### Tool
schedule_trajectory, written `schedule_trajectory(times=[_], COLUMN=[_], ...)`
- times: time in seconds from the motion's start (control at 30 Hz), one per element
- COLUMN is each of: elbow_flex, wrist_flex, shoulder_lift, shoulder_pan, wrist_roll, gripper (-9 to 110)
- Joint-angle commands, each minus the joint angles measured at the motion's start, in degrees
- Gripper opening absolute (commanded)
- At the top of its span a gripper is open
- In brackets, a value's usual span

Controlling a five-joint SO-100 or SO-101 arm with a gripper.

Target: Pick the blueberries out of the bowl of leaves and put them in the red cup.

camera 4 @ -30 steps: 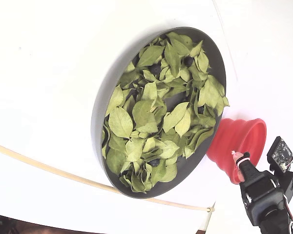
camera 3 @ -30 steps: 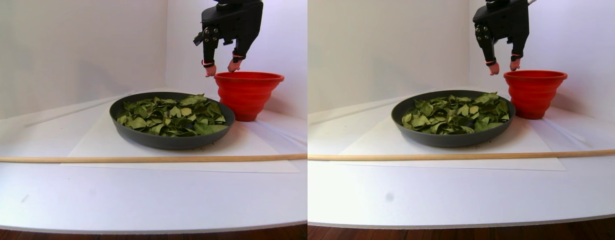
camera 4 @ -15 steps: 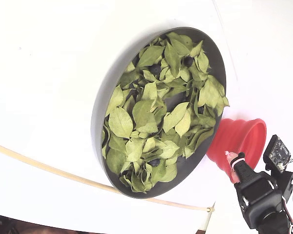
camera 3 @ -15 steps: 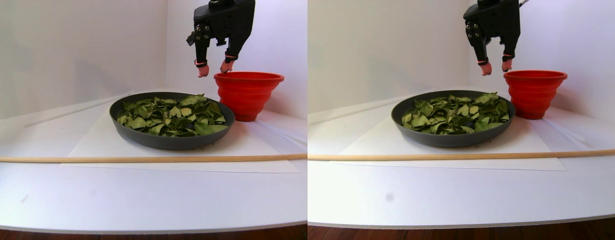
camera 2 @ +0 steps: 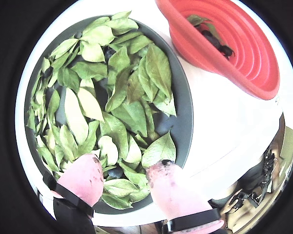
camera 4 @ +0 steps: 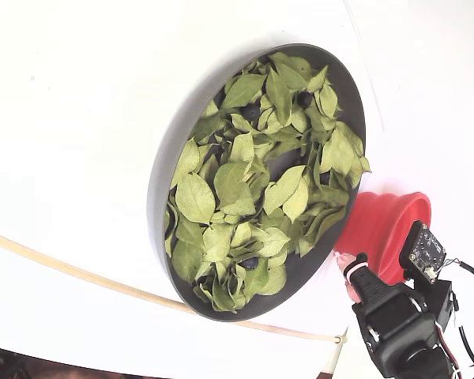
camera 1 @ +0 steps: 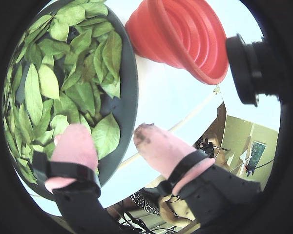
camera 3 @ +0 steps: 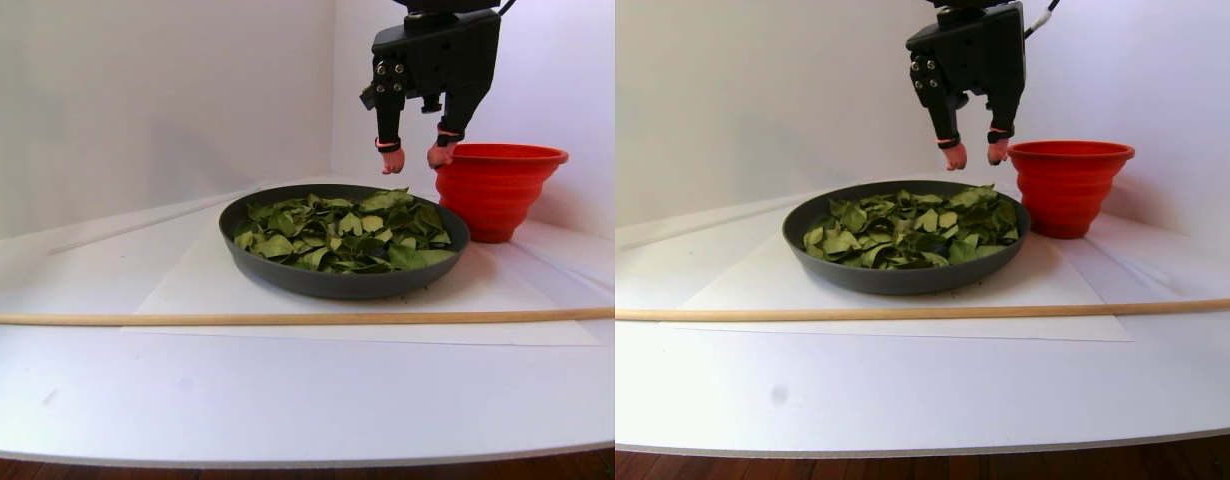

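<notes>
The wide dark grey bowl (camera 4: 159, 197) (camera 3: 335, 282) is filled with green leaves (camera 4: 237, 181) (camera 2: 122, 97). A few dark blueberries (camera 4: 251, 113) peek out among them, one (camera 2: 116, 172) just below my fingers. The red cup (camera 3: 500, 190) (camera 4: 389, 225) stands right beside the bowl; in a wrist view it holds dark berries (camera 2: 219, 43) and a leaf. My gripper (camera 3: 412, 158) (camera 4: 344, 264) (camera 2: 123, 168) (camera 1: 112, 139) hangs open above the bowl's edge nearest the cup. Nothing is between its pink fingertips (camera 1: 154, 141).
A long thin wooden stick (camera 3: 275, 318) (camera 4: 63, 268) lies across the table in front of the bowl. A white paper sheet (camera 3: 195, 285) lies under the bowl. White walls close the back and right sides, just behind the cup.
The open gripper has moved from over the cup's rim toward the bowl and come down a little. Bowl, leaves and cup have not moved.
</notes>
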Motion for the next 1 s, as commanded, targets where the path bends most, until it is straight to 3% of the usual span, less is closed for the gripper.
schedule_trajectory(times=[0.0,0.97], elbow_flex=[-0.09,6.24], wrist_flex=[0.26,2.20], shoulder_lift=[6.50,4.31], shoulder_pan=[-0.26,-3.34], wrist_roll=[0.70,2.11], gripper=[17,16])
